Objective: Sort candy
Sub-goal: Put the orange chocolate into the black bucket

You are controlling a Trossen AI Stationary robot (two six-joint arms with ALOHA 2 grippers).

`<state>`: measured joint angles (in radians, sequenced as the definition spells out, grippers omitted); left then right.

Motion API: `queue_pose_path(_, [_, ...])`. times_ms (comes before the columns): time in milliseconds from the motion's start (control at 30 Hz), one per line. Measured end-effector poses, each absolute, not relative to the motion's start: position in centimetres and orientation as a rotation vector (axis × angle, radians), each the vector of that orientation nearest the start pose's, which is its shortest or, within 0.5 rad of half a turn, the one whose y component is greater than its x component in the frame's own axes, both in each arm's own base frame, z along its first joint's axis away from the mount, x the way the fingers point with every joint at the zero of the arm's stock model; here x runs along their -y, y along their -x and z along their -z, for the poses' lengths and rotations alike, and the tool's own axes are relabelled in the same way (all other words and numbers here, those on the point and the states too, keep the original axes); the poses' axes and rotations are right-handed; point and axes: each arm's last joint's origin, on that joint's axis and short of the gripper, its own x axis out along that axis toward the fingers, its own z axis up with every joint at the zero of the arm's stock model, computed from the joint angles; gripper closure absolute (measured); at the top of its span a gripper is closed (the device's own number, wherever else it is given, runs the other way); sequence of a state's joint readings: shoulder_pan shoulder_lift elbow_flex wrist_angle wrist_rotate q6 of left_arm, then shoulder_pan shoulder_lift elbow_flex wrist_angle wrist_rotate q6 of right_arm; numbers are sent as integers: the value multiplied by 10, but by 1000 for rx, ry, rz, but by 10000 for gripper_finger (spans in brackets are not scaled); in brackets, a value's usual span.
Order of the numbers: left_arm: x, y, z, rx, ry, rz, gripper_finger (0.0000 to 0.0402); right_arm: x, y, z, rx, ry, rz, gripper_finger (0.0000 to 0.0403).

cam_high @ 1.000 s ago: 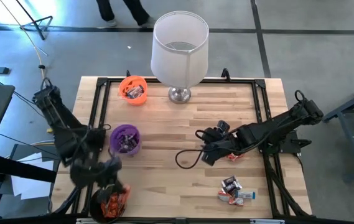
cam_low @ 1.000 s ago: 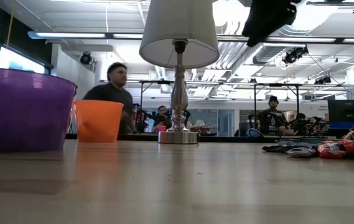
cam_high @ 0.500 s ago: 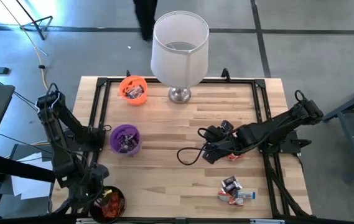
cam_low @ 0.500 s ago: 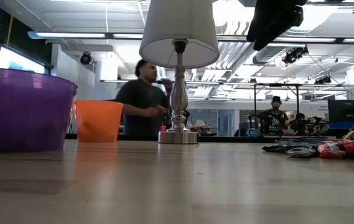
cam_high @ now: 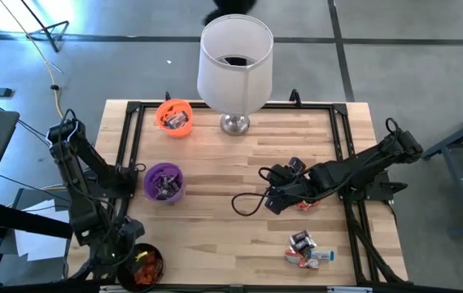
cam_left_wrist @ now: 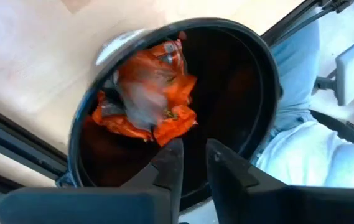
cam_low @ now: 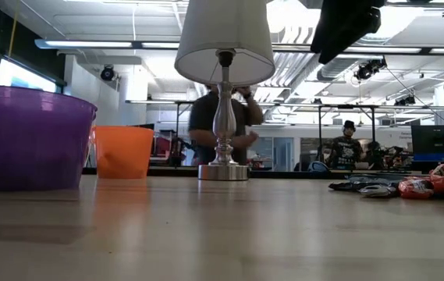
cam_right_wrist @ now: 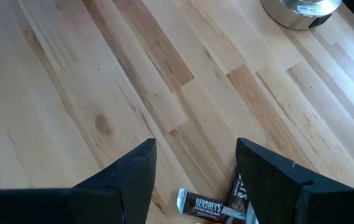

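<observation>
My left gripper hovers over the mouth of a black cup at the table's near left corner, its fingers a little apart with nothing between them. Orange-red candy lies in the cup, one piece blurred. My right gripper hangs open above mid-table, over a dark brown candy lying flat on the wood. More candy lies loose toward the near right.
A purple cup and an orange cup with candy stand on the left side. A white-shaded lamp stands at the far middle. A black frame runs around the table. A person moves behind the lamp.
My left gripper has gone down and toward the near left corner, rolling as it went, and now holds still over the black cup. Behind the table a person has walked from the left to behind the lamp.
</observation>
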<state>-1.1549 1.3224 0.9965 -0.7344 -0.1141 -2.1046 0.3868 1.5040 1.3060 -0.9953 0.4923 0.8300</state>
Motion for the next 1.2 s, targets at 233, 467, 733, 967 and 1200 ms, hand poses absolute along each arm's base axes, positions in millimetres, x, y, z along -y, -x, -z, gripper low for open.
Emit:
queue_pose_path(233, [228,-111,-255,-1303,1169,-322,323,-96,-272,-291,-946,-230,525,188])
queue_pose_path(467, [219,-134,-271,-1021,1104,-131,322,-96,-272,-291,-944,-228,527,188])
queue_pose_path(733, [182,-170,-280,-719,657,-134,322,-97,-271,-290,-992,-271,480,188])
queue_pose_path(967, [145,-205,-285,-609,361,-214,322,-98,-271,-289,-984,-371,516,188])
queue_pose_path(1200, [118,-233,-280,-747,391,-73,322,-102,-269,-289,-1007,-472,516,188])
